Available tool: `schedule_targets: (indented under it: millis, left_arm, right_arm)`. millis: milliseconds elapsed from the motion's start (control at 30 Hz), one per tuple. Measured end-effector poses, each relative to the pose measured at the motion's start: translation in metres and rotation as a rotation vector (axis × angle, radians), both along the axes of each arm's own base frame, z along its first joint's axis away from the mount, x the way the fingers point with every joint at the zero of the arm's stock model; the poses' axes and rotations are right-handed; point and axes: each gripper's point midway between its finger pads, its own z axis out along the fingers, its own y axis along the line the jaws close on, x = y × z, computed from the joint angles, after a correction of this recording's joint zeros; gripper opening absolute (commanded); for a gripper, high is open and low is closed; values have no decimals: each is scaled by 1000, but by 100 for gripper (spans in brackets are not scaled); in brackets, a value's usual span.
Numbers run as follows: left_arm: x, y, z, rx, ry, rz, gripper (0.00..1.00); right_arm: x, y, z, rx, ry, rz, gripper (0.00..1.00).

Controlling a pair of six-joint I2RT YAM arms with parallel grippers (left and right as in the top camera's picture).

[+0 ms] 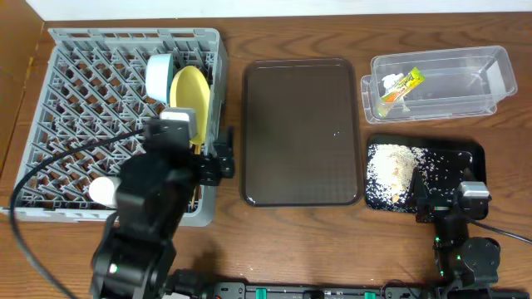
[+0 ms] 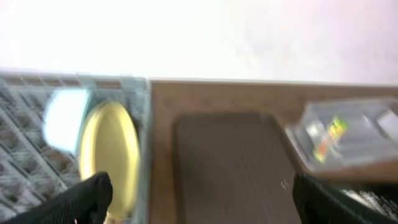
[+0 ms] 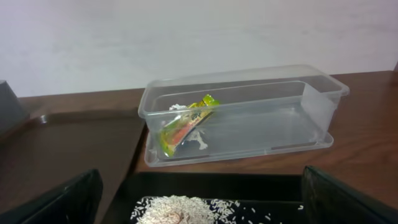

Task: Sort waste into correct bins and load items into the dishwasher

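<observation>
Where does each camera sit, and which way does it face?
Overhead: above the table, straight down on rack, brown tray, tub; left arm, right arm show.
Left wrist: on left arm, facing plate, brown tray; left end effector shows.
Right wrist: on right arm, facing tub; right end effector shows.
Shared: all see the wrapper.

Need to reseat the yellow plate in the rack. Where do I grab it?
Probably take the yellow plate by its upper rim, coming straight down, one pincer finger on each face: it stands on edge in the rack, with the blue bowl close beside it.
</observation>
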Motion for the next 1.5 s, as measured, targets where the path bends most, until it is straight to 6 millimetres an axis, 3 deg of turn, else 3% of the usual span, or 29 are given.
schedule_targets:
  millis: [67,200,433,867,1500]
  left_arm:
    - [-6,12,3,28,-58,12,93]
    - [-27,31,-8,71,-120,44,93]
    - [-52,35,-76,87,-143,45,94]
    - [-27,34,-166,79,-233,46,94]
    - [-27,34,-169,79,-234,50,95]
  right_arm:
    - [0,0,0,0,0,0,99]
    - [0,0,0,0,0,0,99]
    - [0,0,0,0,0,0,99]
    - [0,0,0,0,0,0,99]
    - [0,0,0,0,1,0,99]
